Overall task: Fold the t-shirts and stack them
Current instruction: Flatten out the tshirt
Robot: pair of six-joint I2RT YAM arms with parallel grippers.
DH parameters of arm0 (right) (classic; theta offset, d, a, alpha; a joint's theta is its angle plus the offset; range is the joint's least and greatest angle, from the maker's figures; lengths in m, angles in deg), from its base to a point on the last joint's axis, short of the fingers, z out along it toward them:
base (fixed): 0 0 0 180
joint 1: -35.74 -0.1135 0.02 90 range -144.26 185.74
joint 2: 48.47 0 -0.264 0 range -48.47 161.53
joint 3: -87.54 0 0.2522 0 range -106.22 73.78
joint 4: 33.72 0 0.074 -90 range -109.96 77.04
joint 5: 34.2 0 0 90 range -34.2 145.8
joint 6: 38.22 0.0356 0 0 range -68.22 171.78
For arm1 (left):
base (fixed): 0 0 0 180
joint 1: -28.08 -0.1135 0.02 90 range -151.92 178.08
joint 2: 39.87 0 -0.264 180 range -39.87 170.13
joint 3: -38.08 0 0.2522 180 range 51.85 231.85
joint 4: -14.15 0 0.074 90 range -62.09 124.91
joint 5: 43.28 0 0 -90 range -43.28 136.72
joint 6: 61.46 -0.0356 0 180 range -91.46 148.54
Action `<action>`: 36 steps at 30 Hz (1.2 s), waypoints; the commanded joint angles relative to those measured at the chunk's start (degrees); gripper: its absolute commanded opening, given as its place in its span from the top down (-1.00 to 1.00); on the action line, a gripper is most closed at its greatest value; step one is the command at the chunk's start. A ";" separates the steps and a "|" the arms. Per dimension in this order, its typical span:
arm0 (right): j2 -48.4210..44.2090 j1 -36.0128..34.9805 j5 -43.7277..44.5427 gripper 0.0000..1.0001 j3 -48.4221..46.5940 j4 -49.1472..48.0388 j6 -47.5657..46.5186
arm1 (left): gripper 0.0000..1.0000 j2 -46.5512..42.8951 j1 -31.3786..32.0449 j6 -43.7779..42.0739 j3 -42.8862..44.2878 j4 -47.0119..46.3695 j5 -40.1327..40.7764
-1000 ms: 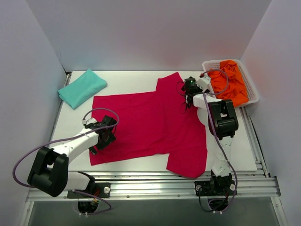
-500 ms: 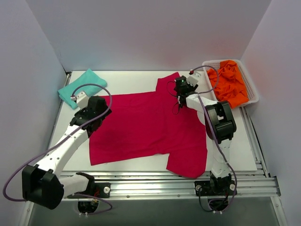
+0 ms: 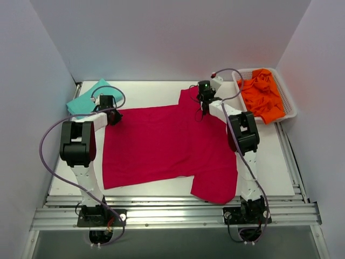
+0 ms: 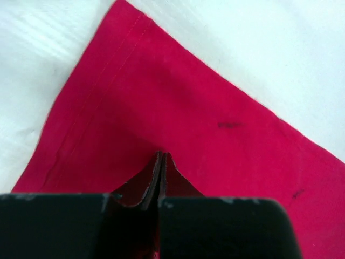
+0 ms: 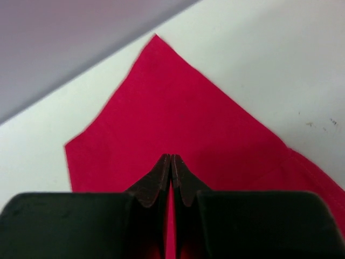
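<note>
The crimson t-shirt lies spread flat across the middle of the table, one sleeve toward the back and one toward the front. My left gripper is at its far left corner, shut on the cloth near the hem. My right gripper is on the far sleeve, its jaws shut with red cloth showing between them. A folded teal t-shirt sits at the back left, partly behind the left arm. Several orange t-shirts are heaped in a basket.
The white plastic basket stands at the back right, beside the table's right edge. Grey walls close in the table on the left, back and right. Both arms stretch from the near rail out over the shirt's sides.
The left arm swung from the shirt's front left area to its far left corner and closed. The right gripper stayed at the far sleeve, shifting only slightly left.
</note>
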 commanded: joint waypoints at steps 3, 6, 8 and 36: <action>3.96 2.18 -2.49 1.00 -2.91 2.99 0.30 | 0.95 5.75 -1.32 -0.17 7.62 -3.05 -7.64; 6.42 3.67 -3.72 1.00 -3.79 3.61 1.79 | 0.95 7.07 -1.40 0.27 9.64 -1.65 -6.50; 7.74 4.73 -3.63 1.00 -4.40 3.96 2.33 | 0.95 7.95 -1.49 0.36 11.66 -0.51 -6.58; 9.25 11.15 -5.21 0.44 -9.17 -5.16 1.63 | 0.95 15.96 -2.02 -0.25 26.97 0.38 -12.56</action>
